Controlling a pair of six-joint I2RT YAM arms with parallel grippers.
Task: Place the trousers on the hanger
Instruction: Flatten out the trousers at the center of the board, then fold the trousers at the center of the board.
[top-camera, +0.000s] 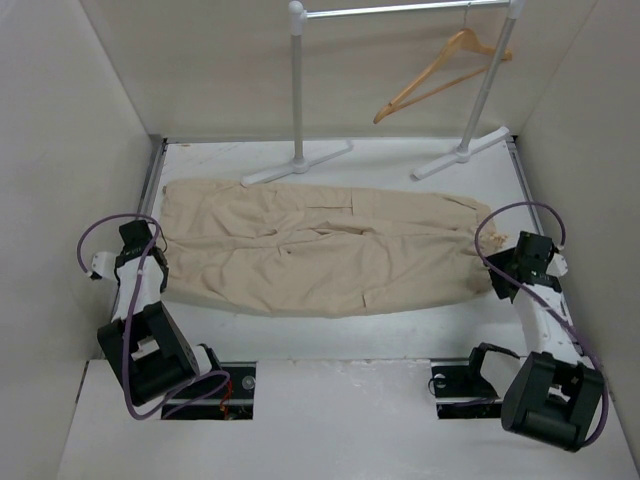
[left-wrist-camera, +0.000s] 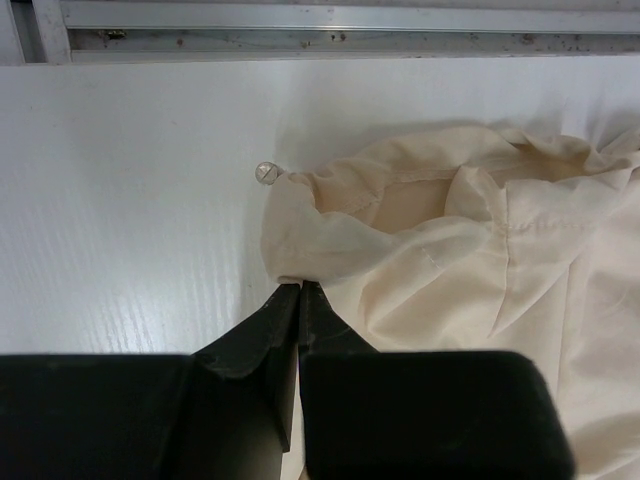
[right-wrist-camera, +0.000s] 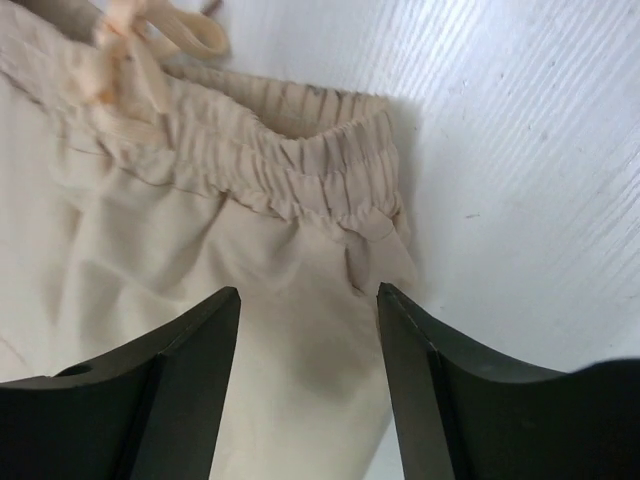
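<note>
My left hand (left-wrist-camera: 298, 287) has its two black fingers pressed together, and their tips meet the edge of a crumpled leg hem of the trousers (left-wrist-camera: 480, 260). I cannot tell from the wrist camera whether any cloth is caught between them. A small pale round bead (left-wrist-camera: 264, 171) sits against the far side of that hem. The bare white counter (left-wrist-camera: 130, 200) runs off to the left, and a metal rail (left-wrist-camera: 350, 20) runs along its edge at the top of this view.

My right hand (right-wrist-camera: 308, 292) is spread wide and grips nothing. Its fingers straddle the corner of the elasticated waistband (right-wrist-camera: 280, 150), with the tan cloth showing in the gap between them. The tied drawstring (right-wrist-camera: 150, 45) lies further along the band.

From the overhead camera the trousers (top-camera: 320, 250) lie flat across the middle of the counter (top-camera: 330, 330). The leg ends are on the left and the waist on the right, with the cargo pockets facing up. The left hand (top-camera: 150, 272) is at the near left corner of the cloth and the right hand (top-camera: 503, 266) at the near right corner.

The wooden hanger (top-camera: 440, 75) hangs tilted by its hook from the top bar of the white rack (top-camera: 298, 90). It is well apart from the trousers. The rack stands at the far edge of the counter, one of its feet just beside the cloth.
</note>
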